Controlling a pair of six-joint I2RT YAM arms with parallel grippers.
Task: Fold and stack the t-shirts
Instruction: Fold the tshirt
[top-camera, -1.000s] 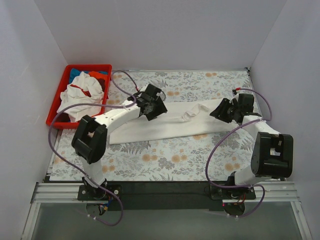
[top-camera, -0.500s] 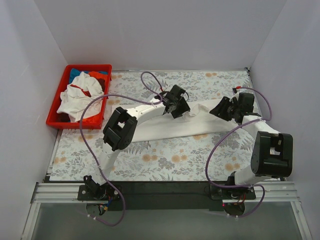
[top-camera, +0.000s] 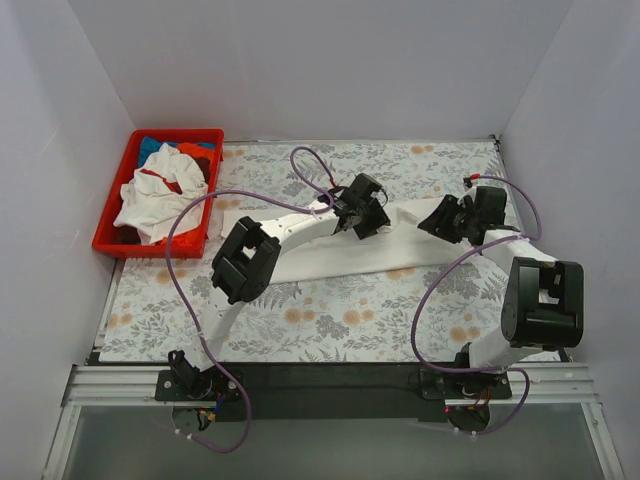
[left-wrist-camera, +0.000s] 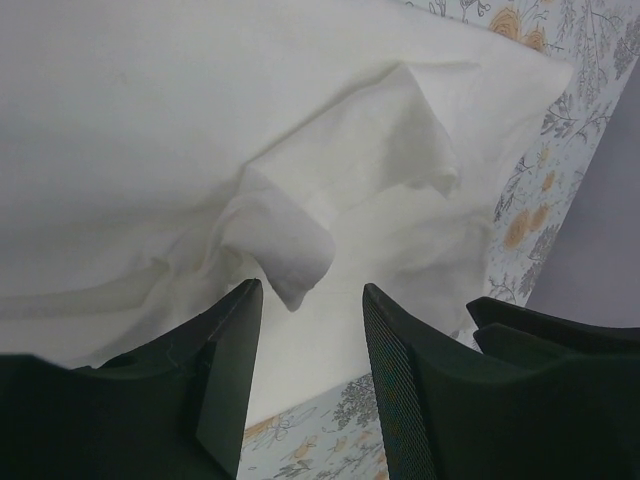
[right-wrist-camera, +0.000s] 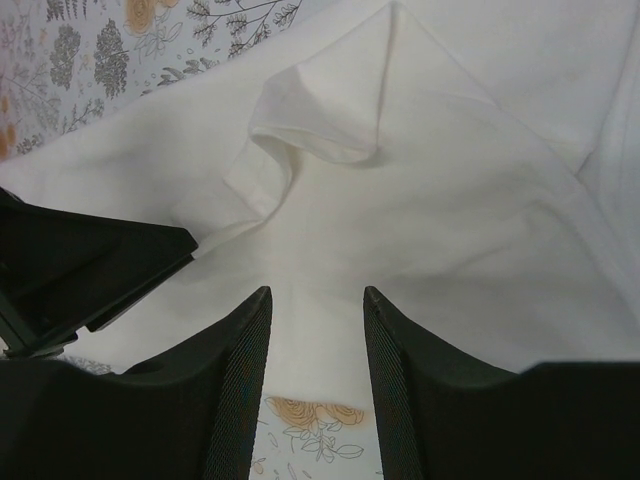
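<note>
Top external, white t-shirt (top-camera: 340, 258) stretched left-right, left fingers (left-wrist-camera: 225, 350) and right fingers (right-wrist-camera: 240, 350) apart, empty

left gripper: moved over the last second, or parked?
Yes. In the top view the left gripper has swung right along the white t-shirt, away from the red bin and closer to the right gripper.

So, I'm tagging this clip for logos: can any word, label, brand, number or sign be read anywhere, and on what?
None can be read: the white t-shirt, the red bin and the floral table covering show no lettering in any view.
</note>
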